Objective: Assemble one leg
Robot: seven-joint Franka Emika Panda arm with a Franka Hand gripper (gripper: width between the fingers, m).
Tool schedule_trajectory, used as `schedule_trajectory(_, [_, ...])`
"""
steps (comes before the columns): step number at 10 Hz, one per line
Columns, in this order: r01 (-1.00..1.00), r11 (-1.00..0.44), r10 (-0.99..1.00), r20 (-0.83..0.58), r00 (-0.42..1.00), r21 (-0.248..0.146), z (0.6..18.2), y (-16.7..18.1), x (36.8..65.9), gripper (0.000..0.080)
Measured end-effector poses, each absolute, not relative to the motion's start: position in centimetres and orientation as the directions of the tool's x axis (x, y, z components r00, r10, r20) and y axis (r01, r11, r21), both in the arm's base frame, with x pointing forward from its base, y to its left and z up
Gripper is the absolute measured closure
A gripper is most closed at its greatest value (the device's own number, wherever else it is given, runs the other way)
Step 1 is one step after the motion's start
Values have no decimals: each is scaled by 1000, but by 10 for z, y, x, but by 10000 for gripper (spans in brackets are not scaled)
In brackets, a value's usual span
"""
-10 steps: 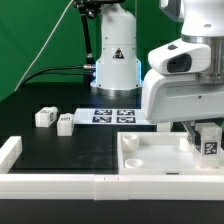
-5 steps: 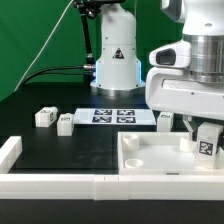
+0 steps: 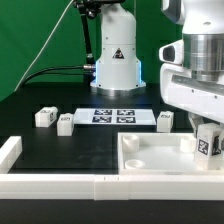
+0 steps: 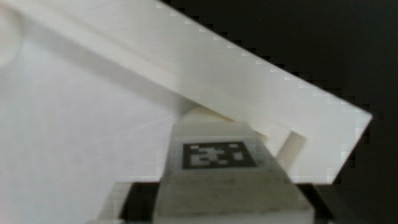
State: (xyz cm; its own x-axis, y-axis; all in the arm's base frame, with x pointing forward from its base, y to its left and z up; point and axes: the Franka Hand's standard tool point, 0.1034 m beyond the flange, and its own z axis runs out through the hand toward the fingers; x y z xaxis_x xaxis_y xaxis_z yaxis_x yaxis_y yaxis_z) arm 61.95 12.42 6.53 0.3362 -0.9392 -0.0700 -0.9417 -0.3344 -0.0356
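Gripping a small stubby white plastic leg [image 3: 209,144] bearing a black-and-white square tag, the gripper [image 3: 208,140] is clamped on it just above the large white square panel [image 3: 150,155] with corner recesses. Three matching white blocks sit on the black table [image 3: 70,150], two of them close together.

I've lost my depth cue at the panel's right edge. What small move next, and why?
Probably open to let go of the leg, then turn back for another grip. In the exterior view the gripper holds a leg at the panel's right edge, tag facing out. The wrist view shows the leg between the jaws, close against white panel surfaces. Whether it has touched down cannot be told, so go gently.
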Motion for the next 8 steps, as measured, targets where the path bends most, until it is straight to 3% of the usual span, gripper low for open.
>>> schedule_trajectory(1, [-946,-321,-944,-75,323,-36,65,124,620,509])
schedule_trajectory(2, [-942,-333,-939,-76,335,-37,65,124,620,437])
schedule_trajectory(3, [-928,-371,-925,-74,373,-41,65,124,620,437])
schedule_trajectory(4, [-928,-371,-925,-75,373,-41,65,125,619,253])
schedule_trajectory(5, [-904,-426,-901,-70,428,-44,65,125,619,253])
schedule_trajectory(6, [-783,-620,-782,-49,622,-51,66,125,620,171])
schedule_trajectory(8, [-612,-789,-611,-32,791,-54,66,127,619,156])
